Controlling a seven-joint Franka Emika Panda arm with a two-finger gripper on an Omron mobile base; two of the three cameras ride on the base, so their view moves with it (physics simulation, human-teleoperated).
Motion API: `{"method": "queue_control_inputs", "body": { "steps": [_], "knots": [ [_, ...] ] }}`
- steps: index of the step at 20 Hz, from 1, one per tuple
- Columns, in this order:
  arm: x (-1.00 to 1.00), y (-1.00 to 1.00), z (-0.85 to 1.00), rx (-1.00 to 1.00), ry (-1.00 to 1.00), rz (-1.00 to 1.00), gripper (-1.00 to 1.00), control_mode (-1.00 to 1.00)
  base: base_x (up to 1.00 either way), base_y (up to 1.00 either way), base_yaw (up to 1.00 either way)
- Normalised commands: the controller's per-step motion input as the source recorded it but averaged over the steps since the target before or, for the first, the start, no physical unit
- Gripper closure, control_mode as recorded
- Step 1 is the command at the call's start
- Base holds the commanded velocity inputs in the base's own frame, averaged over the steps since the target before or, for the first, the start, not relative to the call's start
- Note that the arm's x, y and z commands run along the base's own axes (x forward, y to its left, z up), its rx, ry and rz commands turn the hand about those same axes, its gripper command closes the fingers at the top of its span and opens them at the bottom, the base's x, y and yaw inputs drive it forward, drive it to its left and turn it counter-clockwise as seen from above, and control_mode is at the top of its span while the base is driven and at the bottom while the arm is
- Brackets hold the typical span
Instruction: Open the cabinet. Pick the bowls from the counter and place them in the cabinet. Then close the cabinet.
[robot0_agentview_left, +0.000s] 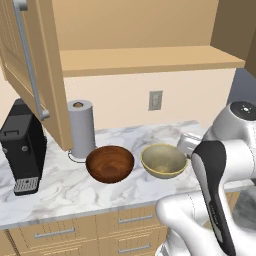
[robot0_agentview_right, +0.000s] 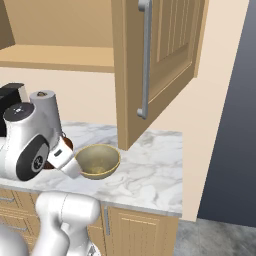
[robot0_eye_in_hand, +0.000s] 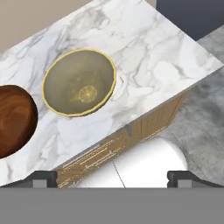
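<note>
Bowls are sitting side by side: ceramic bowl (robot0_eye_in_hand: 79, 83) looking rigid, slick, breakable. You're hovering with gripper (robot0_eye_in_hand: 113, 178) wide open, empty; pinch its rim.

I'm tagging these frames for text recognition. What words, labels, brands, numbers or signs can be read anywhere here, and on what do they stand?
None: no readable text in any view.
Coffee machine: black, no legible brand or label on its front.
Wall outlet: plain plate, no marking.
Paper towel roll: blank.
Wooden bowl and pale bowl: no writing; the pale one has just a yellowish mark at its bottom.
Cabinet and counter: bare.
</note>
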Motion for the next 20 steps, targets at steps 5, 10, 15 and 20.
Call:
{"method": "queue_control_inputs", "body": {
  "steps": [5,10,15,20],
  "knots": [
    [0.38,-0.28,-0.28,0.01,0.00,-0.12,-1.00,-1.00,0.00,0.00,0.00],
    [0.47,-0.22,-0.40,0.03,0.00,-0.10,-1.00,-1.00,0.00,0.00,0.00],
    [0.34,-0.35,-0.36,0.06,0.00,-0.06,-1.00,-1.00,0.00,0.00,0.00],
    [0.43,-0.29,-0.40,0.06,0.00,-0.04,-1.00,-1.00,0.00,0.00,0.00]
  ]
}}
